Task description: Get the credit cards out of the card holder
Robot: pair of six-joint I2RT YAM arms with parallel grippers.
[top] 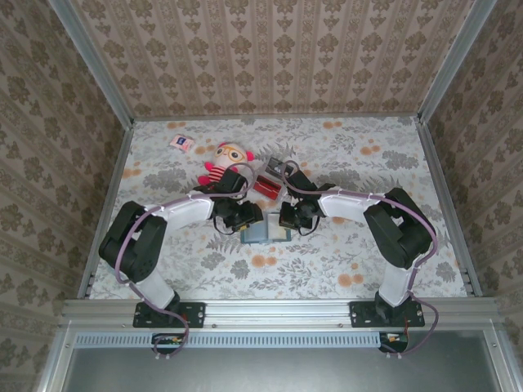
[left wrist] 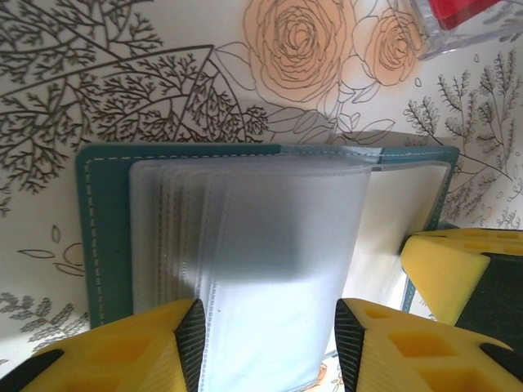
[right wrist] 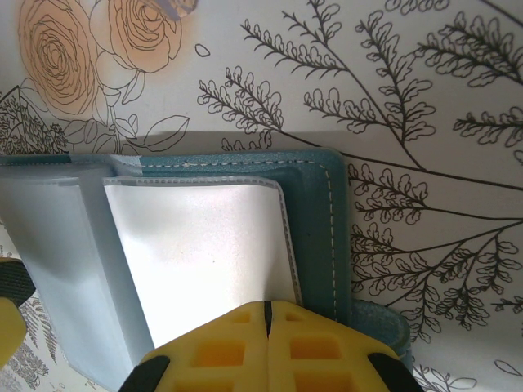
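- Left gripper (left wrist: 268, 347): open, jaws apart, 1 finger on each side of the clear sleeves (left wrist: 278, 245). No grip on a sleeve or a card is evident.
- Right gripper (right wrist: 266, 347): clenched, fingers meeting with no gap. It sits on the right half of the holder (left wrist: 102, 237). Judged to be pinning that half down; whether it pinches a sleeve edge cannot be told.
- Holder location: lying opened flat on the bench (top: 343, 163), between the 2 grippers and just on the base side of them in the top view. The teal cover faces down and the sleeves face up.
- Holder axis: the opened cover runs left to right across the bench. The spine runs front to back, between the 2 grippers.
- Key relation: the loose sleeves fan up from the spine directly between the left fingers, so the left arm is the nearer one for a pull.
- Cards: the sleeves look cloudy and pale. Whether any card sits inside them cannot be told.
- A red-and-black pile (top: 267, 184) lies on the far side of the holder, near it but apart. It may be cards already out.
- Next move, judged: close the left jaws on 1 leaf or card edge only, with the right half held fixed.
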